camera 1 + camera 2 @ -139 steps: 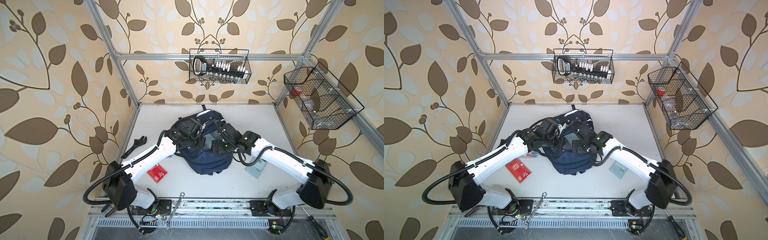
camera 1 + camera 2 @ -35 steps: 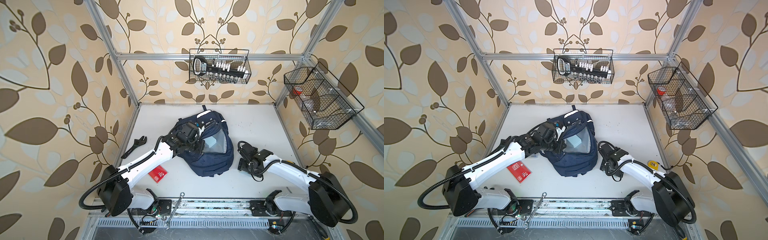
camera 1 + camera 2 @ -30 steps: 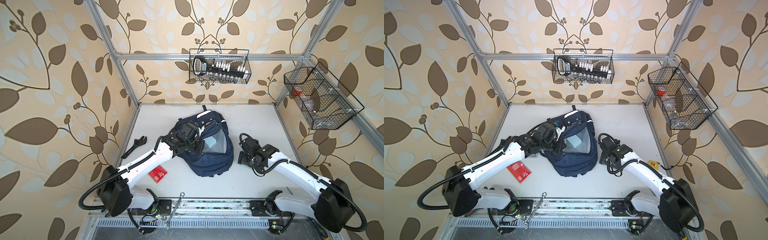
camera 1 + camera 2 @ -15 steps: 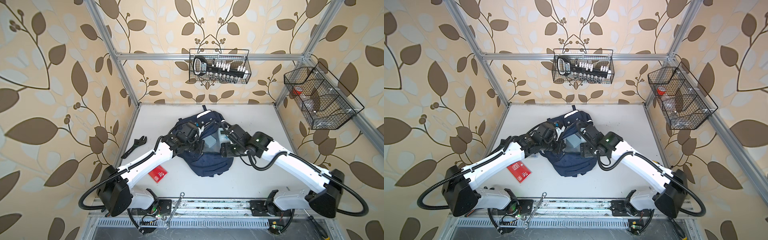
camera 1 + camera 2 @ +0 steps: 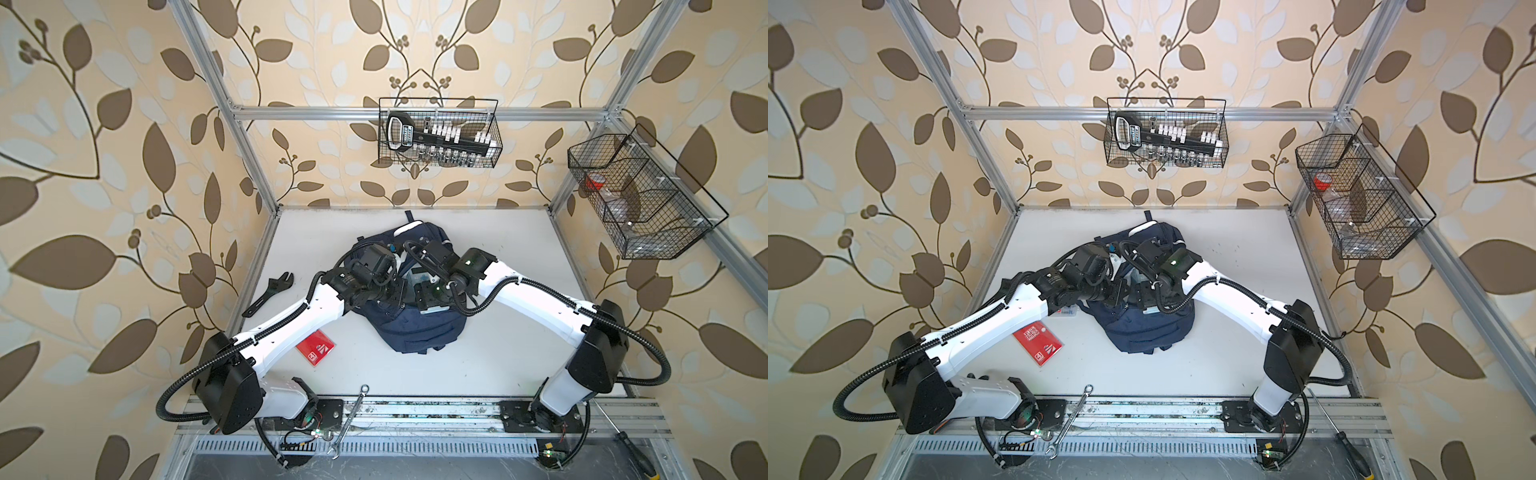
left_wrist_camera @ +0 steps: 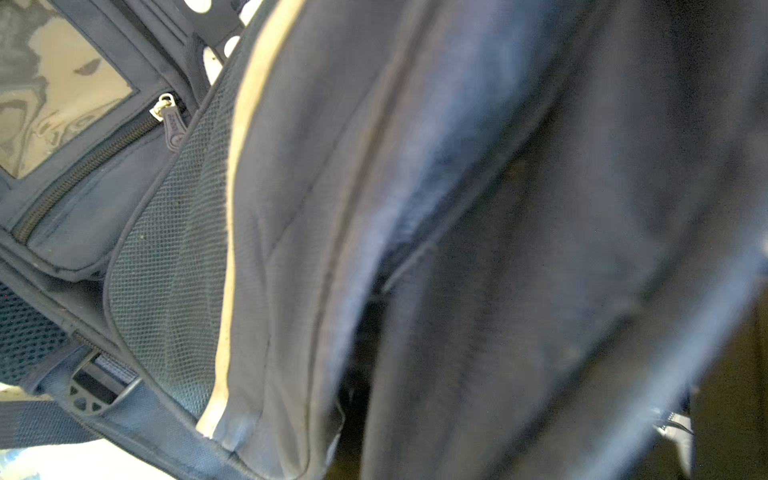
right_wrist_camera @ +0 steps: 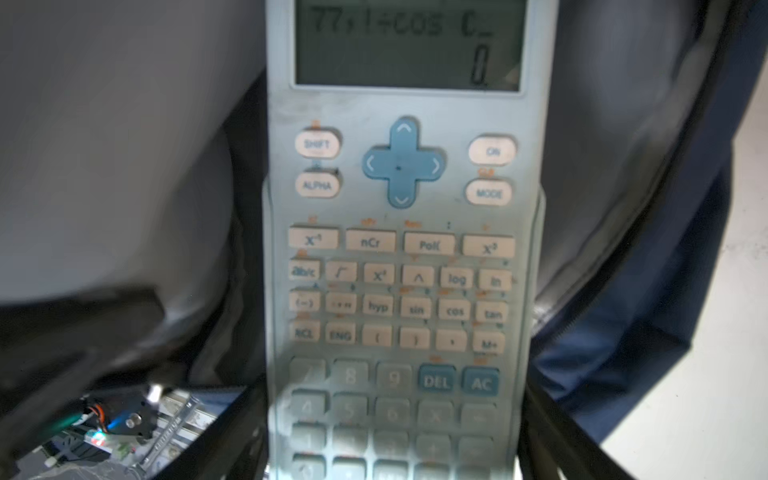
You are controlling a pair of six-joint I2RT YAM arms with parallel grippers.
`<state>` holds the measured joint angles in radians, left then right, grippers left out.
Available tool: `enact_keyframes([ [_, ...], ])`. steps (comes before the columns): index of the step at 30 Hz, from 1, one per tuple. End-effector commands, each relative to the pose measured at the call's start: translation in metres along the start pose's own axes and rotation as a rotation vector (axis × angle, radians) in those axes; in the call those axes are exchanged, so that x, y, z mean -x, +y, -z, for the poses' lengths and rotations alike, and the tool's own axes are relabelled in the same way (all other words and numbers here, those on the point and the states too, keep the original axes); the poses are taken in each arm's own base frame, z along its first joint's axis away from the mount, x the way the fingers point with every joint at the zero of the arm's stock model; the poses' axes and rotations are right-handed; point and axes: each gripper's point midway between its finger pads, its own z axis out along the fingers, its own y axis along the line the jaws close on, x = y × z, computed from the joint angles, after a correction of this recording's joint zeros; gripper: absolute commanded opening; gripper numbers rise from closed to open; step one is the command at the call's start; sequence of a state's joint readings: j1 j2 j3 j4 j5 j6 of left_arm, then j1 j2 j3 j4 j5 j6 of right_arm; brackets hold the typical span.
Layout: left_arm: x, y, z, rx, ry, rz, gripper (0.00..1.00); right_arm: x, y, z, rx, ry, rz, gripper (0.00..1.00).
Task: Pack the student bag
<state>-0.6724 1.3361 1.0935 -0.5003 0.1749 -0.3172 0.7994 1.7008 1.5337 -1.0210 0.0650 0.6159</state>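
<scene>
One student bag [image 5: 419, 332], white tabletop [image 5: 519, 249], leafy walls [image 5: 104, 166]

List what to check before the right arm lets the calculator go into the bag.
1. Grip on the calculator: ok. The right gripper holds it by its sides.
2. Mouth of the bag held open: ok. The left gripper is shut on its rim.
3. Calculator in the opening: ok, it seems; bag fabric shows on both sides of it in the right wrist view.
4. Room underneath: cannot tell, hidden.
5. Grippers apart: cannot tell; they sit very close over the bag.
6. Everything packed: not ok. A red booklet lies on the table beside the bag.
</scene>
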Motion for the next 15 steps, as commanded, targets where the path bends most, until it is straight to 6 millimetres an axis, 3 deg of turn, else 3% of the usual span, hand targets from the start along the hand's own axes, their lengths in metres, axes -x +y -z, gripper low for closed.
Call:
enact_keyframes([
  [1, 0.046, -0.049, 0.036, -0.187, -0.167, -0.066, 0.0, 0.037, 0.004, -0.012, 0.02, -0.047, -0.034, 0.17],
  [3, 0.044, -0.05, 0.037, -0.197, -0.162, -0.063, 0.0, 0.045, 0.005, -0.02, 0.022, -0.036, -0.055, 0.37],
  [4, 0.043, -0.049, 0.038, -0.196, -0.165, -0.065, 0.0, 0.05, 0.008, -0.02, 0.033, -0.045, -0.058, 0.53],
  [6, 0.043, -0.047, 0.04, -0.181, -0.173, -0.07, 0.0, 0.057, 0.014, -0.016, 0.06, -0.07, -0.07, 0.67],
  [10, 0.043, -0.044, 0.04, -0.168, -0.175, -0.077, 0.0, 0.057, 0.017, 0.001, 0.132, -0.143, -0.088, 0.73],
  [15, 0.043, -0.047, 0.032, -0.184, -0.161, -0.075, 0.0, 0.039, 0.022, 0.018, 0.312, -0.231, -0.125, 0.82],
])
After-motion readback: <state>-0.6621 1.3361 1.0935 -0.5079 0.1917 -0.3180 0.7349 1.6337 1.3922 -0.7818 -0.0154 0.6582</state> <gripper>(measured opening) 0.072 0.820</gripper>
